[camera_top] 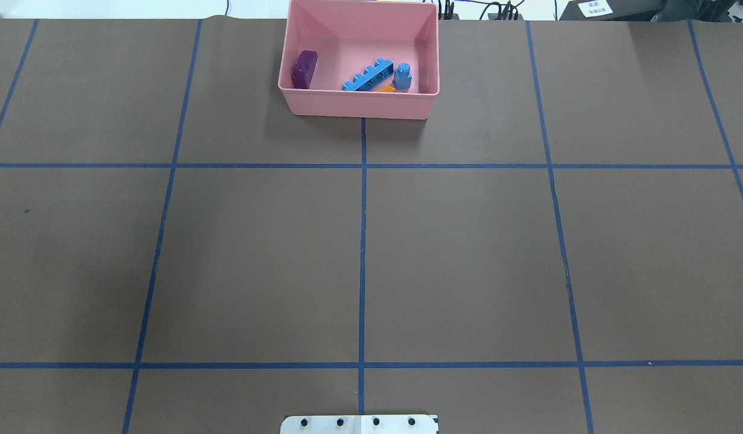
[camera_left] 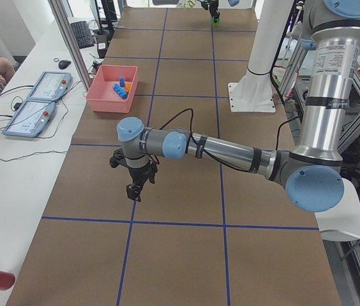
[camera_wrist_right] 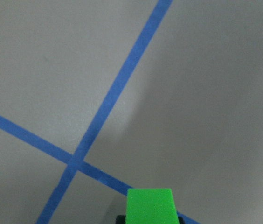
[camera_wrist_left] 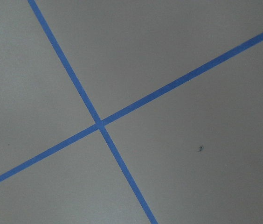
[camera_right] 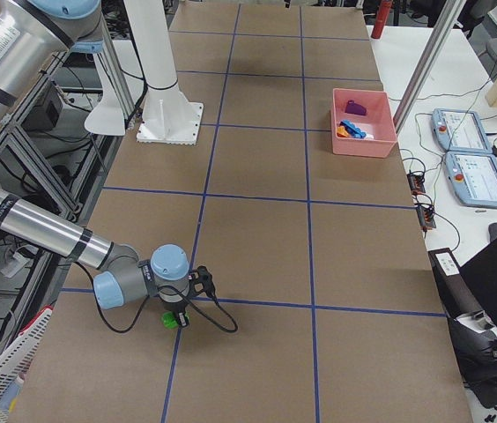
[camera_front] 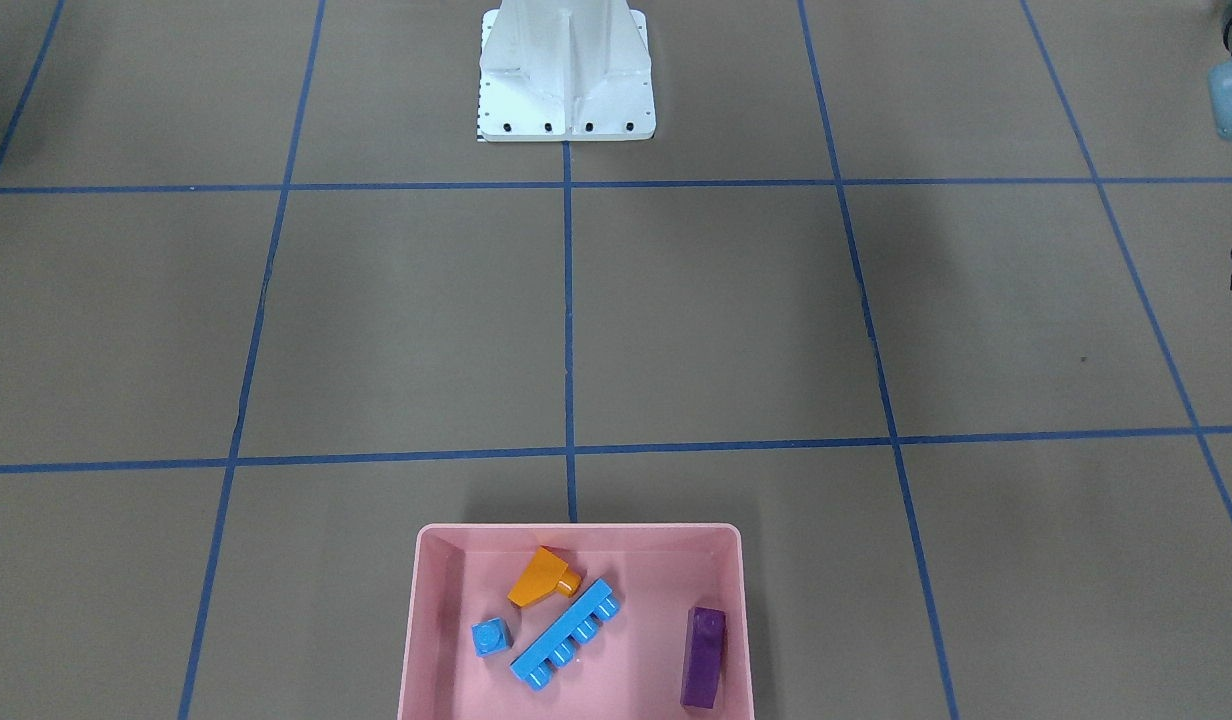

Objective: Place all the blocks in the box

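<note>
Near the right end of the tabletop (camera_top: 257, 259), closer to the robot's edge, the green block (camera_wrist_right: 150, 205) is right at the right pincer (camera_right: 181, 310). That pincer is clamped on it. The block looks small, light and hard. Its smooth sides may slip, so I think the best hold is a squeeze on its two flat sides.

The left pincer (camera_left: 133, 189) hangs over the left part of the tabletop. Its camera sees only tape lines (camera_wrist_left: 99, 123). The pincer is apart.

The box (camera_front: 576, 527) sits at the middle of the far edge. In it lie the orange block (camera_front: 539, 580), the blue cube (camera_front: 491, 637), the blue strip (camera_front: 566, 648) and the purple block (camera_front: 704, 657). The orange block is just beside the strip. The purple block lies apart, by a side wall. Green is the only one not in yet.
</note>
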Available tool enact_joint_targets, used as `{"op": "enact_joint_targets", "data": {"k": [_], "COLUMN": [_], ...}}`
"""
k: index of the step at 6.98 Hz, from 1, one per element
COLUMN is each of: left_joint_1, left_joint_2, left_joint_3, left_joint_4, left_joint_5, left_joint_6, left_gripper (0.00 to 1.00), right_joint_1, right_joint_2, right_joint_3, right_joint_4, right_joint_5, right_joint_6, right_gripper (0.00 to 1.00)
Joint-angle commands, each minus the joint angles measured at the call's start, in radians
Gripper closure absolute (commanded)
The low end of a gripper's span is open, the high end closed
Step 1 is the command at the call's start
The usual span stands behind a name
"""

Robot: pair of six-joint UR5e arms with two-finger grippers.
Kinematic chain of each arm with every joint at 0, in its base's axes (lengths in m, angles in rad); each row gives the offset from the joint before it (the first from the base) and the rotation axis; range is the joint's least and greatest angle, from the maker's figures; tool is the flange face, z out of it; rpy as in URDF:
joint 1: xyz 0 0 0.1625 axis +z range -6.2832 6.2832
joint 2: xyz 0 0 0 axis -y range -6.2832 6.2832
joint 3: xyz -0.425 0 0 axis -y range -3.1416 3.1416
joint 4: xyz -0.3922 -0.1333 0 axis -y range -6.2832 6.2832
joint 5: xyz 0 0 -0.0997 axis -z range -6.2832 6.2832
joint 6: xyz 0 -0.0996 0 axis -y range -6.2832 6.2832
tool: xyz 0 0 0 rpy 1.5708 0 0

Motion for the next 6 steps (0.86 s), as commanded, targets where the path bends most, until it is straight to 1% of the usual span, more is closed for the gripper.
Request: {"op": "enact_joint_targets", "data": {"k": [1,2,3,5,6], "left_joint_1": [-0.092,-0.124,-0.149,-0.163,-0.164], "left_joint_2": [0.059,0.107,0.118,0.176,0.178], "left_joint_3": [-0.004,-0.005,-0.022,-0.086,-0.100], "left_joint_4": [-0.049,-0.123,-0.123,-0.091,-0.068], "left_joint_5": [-0.051,-0.114,-0.124,-0.122,-0.122], "left_joint_6": [-0.032,-0.042,-0.048,-0.048,-0.047], "left_gripper": [0.00,0.00,0.00,0.00,0.00], "right_joint_1": [0.020,0.032,0.063,0.074,0.074], "right_joint_2": [0.047,0.113,0.223,0.529,0.661], "right_joint_3": [0.193,0.272,0.300,0.292,0.280], "right_joint_4": [-0.220,-0.378,-0.532,-0.849,-0.937], "right_joint_5": [0.011,0.020,0.041,0.040,0.037], "right_joint_6": [0.056,0.056,0.056,0.067,0.134], "right_gripper": [1.00,1.00,1.00,1.00,1.00]}}
